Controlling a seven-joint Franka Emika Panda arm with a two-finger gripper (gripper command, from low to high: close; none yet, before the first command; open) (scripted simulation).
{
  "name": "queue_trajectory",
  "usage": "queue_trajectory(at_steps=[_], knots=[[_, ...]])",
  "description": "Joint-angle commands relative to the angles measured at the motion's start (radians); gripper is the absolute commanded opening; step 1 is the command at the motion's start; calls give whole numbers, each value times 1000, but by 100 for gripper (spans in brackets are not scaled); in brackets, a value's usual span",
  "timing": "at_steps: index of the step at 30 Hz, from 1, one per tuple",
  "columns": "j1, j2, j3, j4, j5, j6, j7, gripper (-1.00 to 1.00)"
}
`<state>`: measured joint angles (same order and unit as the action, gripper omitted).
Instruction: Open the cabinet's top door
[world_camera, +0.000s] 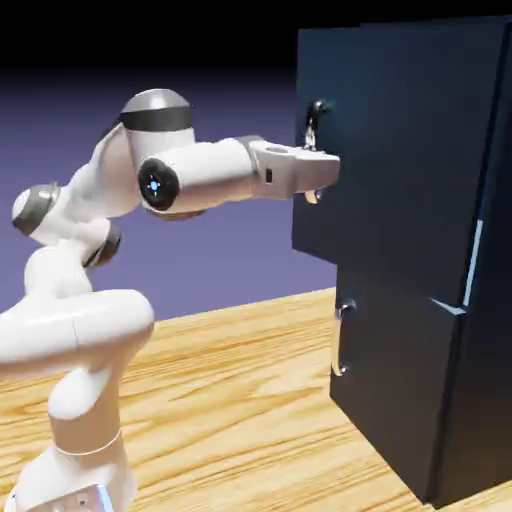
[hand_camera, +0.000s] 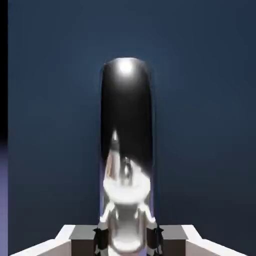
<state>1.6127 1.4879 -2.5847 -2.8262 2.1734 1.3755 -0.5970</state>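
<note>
One claw (world_camera: 316, 178) is clamped on our top door (world_camera: 400, 150)'s silver handle (hand_camera: 126, 150), already ajar; next we pull it outward along its arc.

The pincer (hand_camera: 127, 235) is clamped on the silver handle (hand_camera: 126, 130), which stands against the navy top door (hand_camera: 200, 125).

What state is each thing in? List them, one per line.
top door: swung slightly ajar from the cabinet.
top door's handle: clamped in the pincer.
pincer: shut on the handle.
lower door: looks closed, handle untouched.
</note>
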Motion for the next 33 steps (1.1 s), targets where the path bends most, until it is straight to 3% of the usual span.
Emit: queue_trajectory(at_steps=[1,16,33], knots=[[-12,-28,-22,0,-24,-42,-23,-100],[-216,-557,-180,201,-448,-575,-401,-100],[-289,-1173,-99,687,-906,-786,-711,-100]])
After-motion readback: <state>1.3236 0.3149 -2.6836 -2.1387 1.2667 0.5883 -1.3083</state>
